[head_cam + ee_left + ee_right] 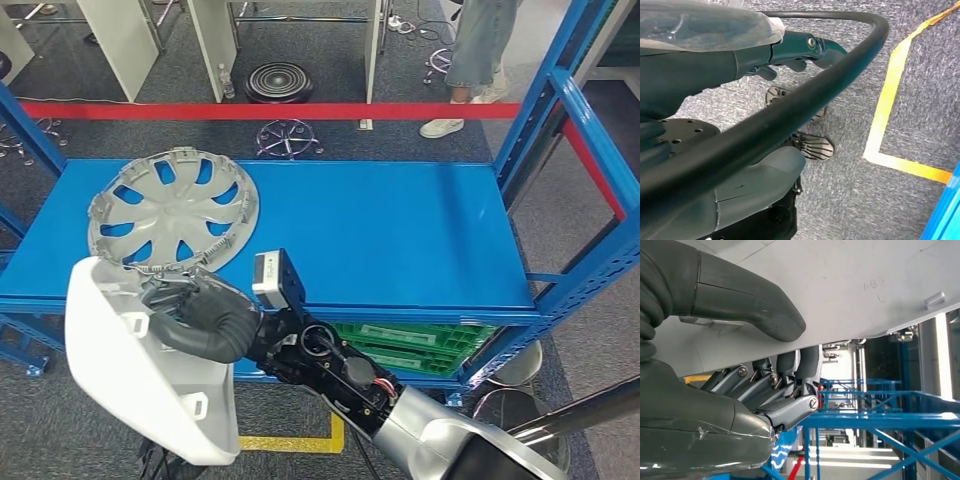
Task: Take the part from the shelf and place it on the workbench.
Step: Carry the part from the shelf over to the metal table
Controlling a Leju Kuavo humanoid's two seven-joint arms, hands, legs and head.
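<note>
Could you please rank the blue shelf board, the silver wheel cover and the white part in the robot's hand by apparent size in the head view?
1. Blue shelf board.
2. White part and wheel cover: alike; the part is nearer the camera, so unranked.

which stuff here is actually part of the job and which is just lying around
Part of the job:
white part, held by the right hand
blue shelf, beside which the part is held

Just lying about:
silver hubcap on the shelf
green crate on the lower level
yellow floor tape
person standing behind the shelf
</note>
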